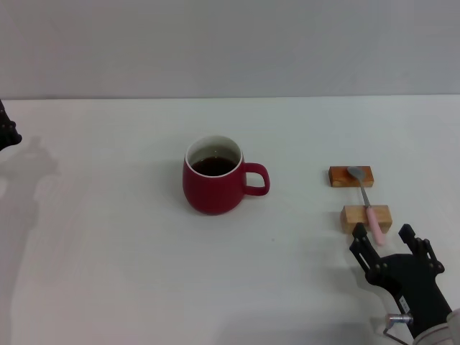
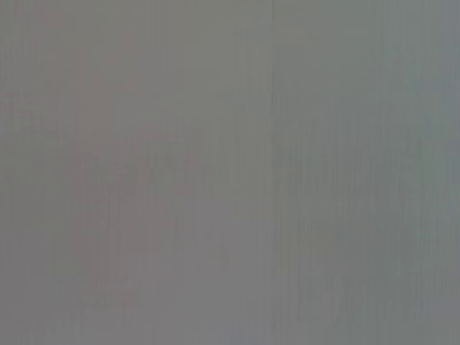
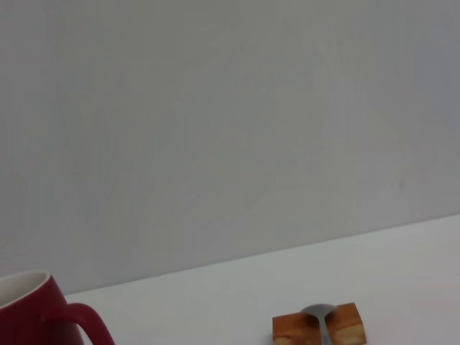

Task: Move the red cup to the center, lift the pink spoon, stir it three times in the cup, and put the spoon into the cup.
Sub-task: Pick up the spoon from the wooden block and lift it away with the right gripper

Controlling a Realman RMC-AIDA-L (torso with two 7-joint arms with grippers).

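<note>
One red cup stands near the middle of the white counter, upright, with dark liquid inside and its loop handle turned toward the robot's right. Well apart from it on the right lie two small wooden blocks, the far block and the near block, with a gap between them. One pink spoon bridges the pair: its grey bowl rests on the far block and its pale pink handle crosses the near one, its end sticking out past that block's near edge.

The right gripper hovers low just beyond that handle end, fingers spread apart and holding nothing. Nothing stands between it and the spoon.

The left gripper sits at the counter's far left edge (only a dark sliver shows), so whether it is parted or closed I cannot tell; its wrist view is a plain grey blur.
</note>
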